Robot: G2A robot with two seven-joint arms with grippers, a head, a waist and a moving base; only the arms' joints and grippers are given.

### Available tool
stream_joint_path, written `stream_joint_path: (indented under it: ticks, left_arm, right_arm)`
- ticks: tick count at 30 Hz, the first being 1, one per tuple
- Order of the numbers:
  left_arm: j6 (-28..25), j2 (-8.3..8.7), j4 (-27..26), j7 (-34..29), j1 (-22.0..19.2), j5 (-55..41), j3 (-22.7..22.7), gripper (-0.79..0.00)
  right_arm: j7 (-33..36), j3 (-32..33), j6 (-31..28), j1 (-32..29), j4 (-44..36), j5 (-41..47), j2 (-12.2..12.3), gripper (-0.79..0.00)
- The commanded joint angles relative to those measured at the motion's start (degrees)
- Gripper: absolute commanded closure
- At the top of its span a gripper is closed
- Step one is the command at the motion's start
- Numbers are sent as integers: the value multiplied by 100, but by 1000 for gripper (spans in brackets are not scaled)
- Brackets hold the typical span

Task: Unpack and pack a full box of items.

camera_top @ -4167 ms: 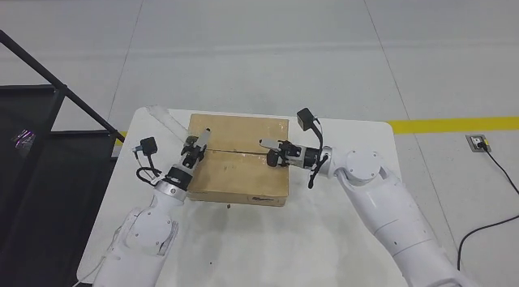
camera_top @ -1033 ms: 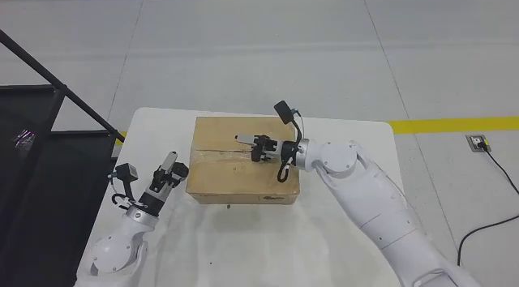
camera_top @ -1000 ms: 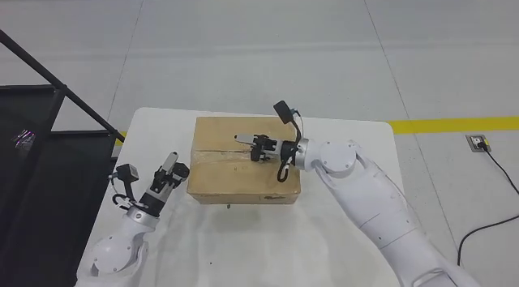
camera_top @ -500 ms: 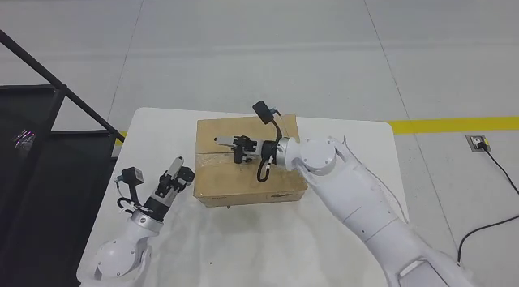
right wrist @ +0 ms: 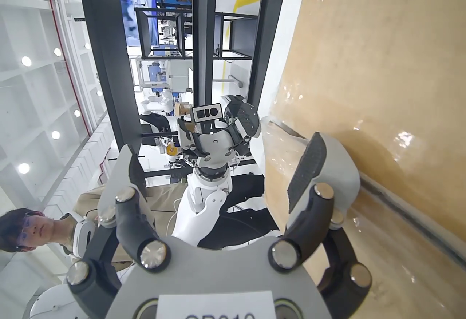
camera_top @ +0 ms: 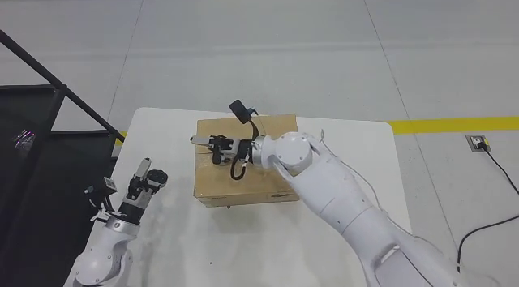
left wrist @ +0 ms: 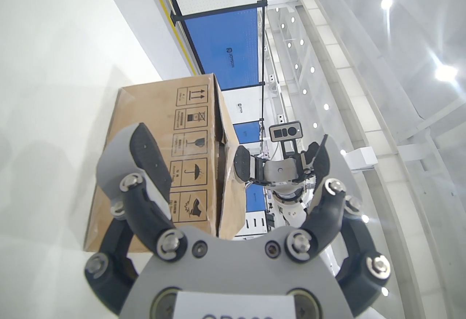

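Note:
A closed brown cardboard box [camera_top: 243, 175] stands mid-table with a taped seam along its top. My right gripper [camera_top: 199, 140] is open at the left end of that seam. In the right wrist view this gripper [right wrist: 222, 171] has one finger lying on the box top [right wrist: 382, 80] and the other past the box's edge. My left gripper [camera_top: 148, 173] hovers open and empty over the table, left of the box and apart from it. In the left wrist view this gripper [left wrist: 233, 160] faces the printed side of the box [left wrist: 171, 153], with the right gripper [left wrist: 251, 167] beyond.
The white table [camera_top: 340, 222] has bare room in front of the box and to its right. A black frame [camera_top: 49, 84] stands off the table's left side. A person [right wrist: 22, 229] appears in the room behind, touching nothing.
The left gripper has left the box top and drawn back to the table's left front. The right gripper has slid leftward along the seam to the box's left edge. The box has shifted slightly.

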Motion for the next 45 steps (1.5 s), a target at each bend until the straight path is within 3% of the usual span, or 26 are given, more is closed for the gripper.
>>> stream_joint_path:
  ticks: [1, 15, 26, 34, 45]
  left_arm:
    - [0, 11, 54, -21, -9, -71, -80, -785]
    - [10, 44, 360, -160, -141, -273, -237, -785]
    - [18, 55, 463, -240, -213, -295, -229, -785]
    - [58, 65, 517, -275, -271, -312, -231, -785]
    - [109, 63, 527, -269, -376, -239, -121, -785]
  right_arm:
    - [15, -18, -50, 42, 196, 161, -112, -785]
    - [-53, 61, -700, 79, 1175, 882, -684, -785]
    - [-153, 7, -855, 201, 1570, 572, -927, -785]
    - [305, 110, -876, 336, 1795, 448, -924, -785]
    - [690, 287, -1210, 432, 1970, 105, -710, -785]
